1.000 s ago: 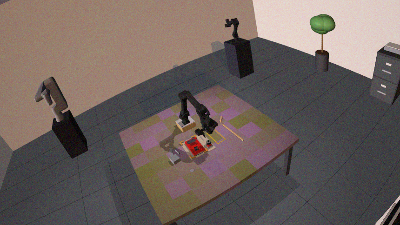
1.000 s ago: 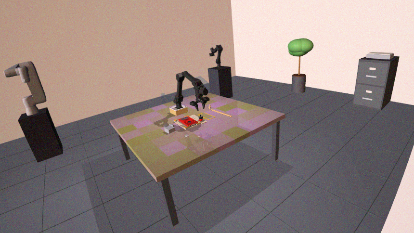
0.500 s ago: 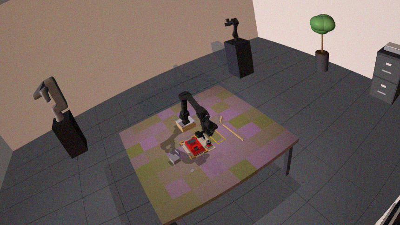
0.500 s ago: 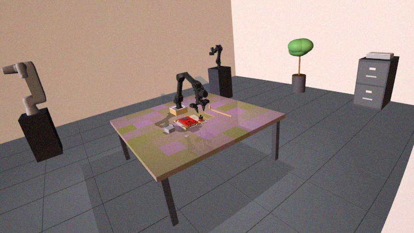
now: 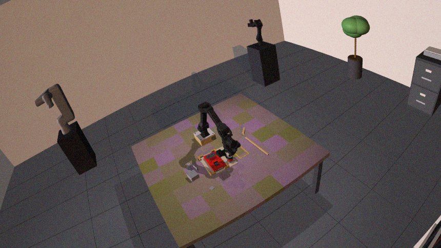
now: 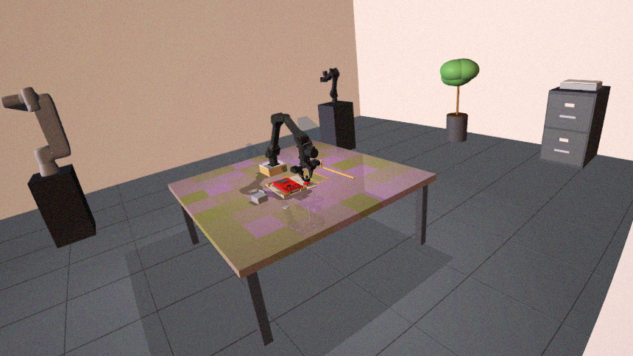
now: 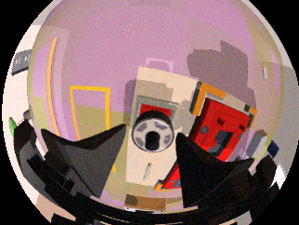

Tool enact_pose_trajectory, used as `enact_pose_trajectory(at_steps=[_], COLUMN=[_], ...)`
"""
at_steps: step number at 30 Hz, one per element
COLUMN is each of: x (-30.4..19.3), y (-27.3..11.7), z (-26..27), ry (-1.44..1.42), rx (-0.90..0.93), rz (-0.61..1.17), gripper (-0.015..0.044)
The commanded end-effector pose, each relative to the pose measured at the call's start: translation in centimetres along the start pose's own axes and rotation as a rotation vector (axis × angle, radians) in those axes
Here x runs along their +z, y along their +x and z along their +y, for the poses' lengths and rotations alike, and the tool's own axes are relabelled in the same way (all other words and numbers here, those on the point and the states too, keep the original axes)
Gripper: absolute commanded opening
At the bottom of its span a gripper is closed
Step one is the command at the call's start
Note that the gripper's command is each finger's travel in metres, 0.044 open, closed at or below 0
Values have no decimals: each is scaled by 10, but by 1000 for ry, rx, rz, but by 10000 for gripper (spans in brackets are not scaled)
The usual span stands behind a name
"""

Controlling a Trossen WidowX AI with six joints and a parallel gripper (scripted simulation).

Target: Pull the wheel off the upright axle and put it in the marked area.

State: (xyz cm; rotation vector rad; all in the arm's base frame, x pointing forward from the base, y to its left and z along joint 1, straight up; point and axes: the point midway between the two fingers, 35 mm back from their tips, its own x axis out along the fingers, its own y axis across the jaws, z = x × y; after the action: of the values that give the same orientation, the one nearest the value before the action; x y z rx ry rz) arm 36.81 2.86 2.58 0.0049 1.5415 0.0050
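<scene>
Wrist view first: we look down between the two dark fingers of the gripper (image 7: 149,149), and the wheel (image 7: 152,132) sits right in the gap, a grey disc with a dark hub, on its axle over a cream base plate (image 7: 144,167). The jaws stand partly open, one on each side of the wheel; we see a sliver of plate between each finger and the rim, so nothing is in their grasp. Just to the right of the wheel lies a red block (image 7: 219,126) with orange corner pieces, crowding the right finger's side. To the left, on the pink table (image 7: 154,31), an orange outline (image 7: 89,108) marks the target area, and nothing lies inside it.

From the top view we see the black arm (image 5: 216,123) bent forward from its tan mount (image 5: 203,138), the gripper (image 5: 229,156) low beside the red block (image 5: 214,161). The marked area (image 5: 242,152) lies just beyond the gripper. A long wooden stick (image 5: 256,146) rests well past that outline, with a short peg (image 5: 243,130) near it. A small grey part (image 5: 192,171) stands on the other side of the red block, and a tiny grey chip (image 5: 211,187) lies farther toward the table's near edge.

In the exterior view we can make out the gripper (image 6: 307,176) down at the plate, but the wheel is too small to pick out there.
</scene>
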Motion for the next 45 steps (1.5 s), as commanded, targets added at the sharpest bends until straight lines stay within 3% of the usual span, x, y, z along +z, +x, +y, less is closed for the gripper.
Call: enact_pose_trajectory(at_steps=[1, 9, 15, 45], x=[0, 0, 0, 0], y=[0, 0, -1, -11], z=[0, 0, 0, 0], ry=[0, 0, 0, -1], rx=[0, 0, 0, -1], rz=[2, 2, 2, 0], gripper=[208, 155, 0, 0])
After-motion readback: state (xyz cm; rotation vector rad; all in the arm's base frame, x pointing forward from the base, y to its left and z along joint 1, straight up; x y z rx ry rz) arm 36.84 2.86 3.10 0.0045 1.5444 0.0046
